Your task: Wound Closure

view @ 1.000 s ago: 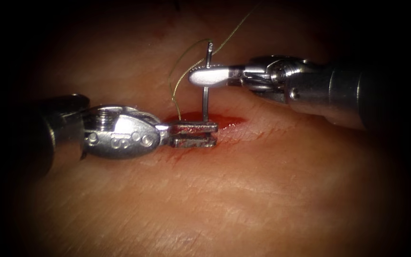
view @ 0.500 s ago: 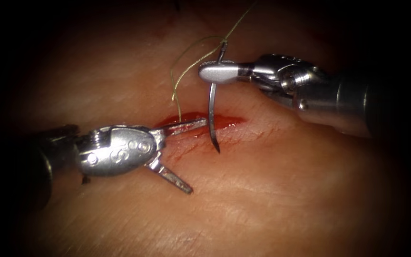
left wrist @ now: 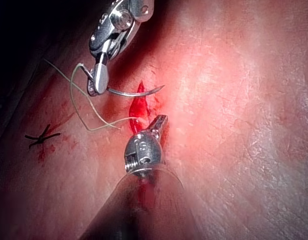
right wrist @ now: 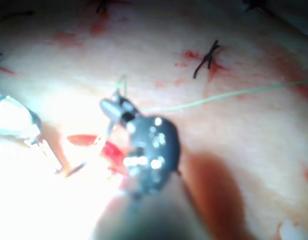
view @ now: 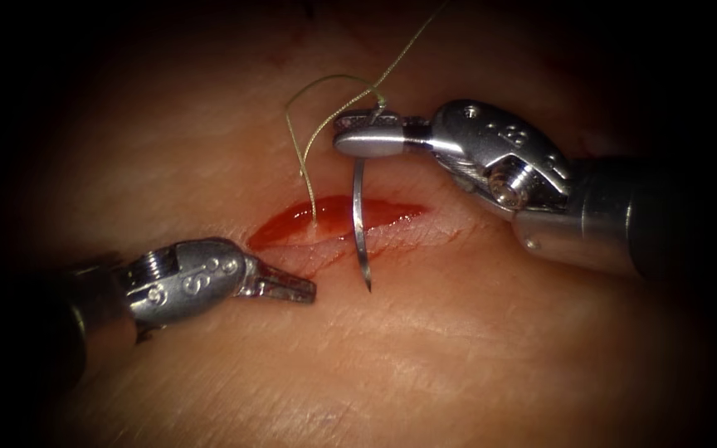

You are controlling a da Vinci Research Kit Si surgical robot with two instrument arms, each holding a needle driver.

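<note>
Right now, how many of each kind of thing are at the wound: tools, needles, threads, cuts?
Tools: 2, the left tool holding nothing, the right tool holding the needle near its thread end
Needles: 1, the needle, out of the tissue
Threads: 1, the thread
Cuts: 1, the cut
Total: 5

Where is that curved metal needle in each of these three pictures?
Endoscope view: the curved steel needle hangs from the right tool, crossing the red cut.
Left wrist view: needle beside the same cut.
Right wrist view: needle, blurred.
Shared landmark: the cut.
</note>
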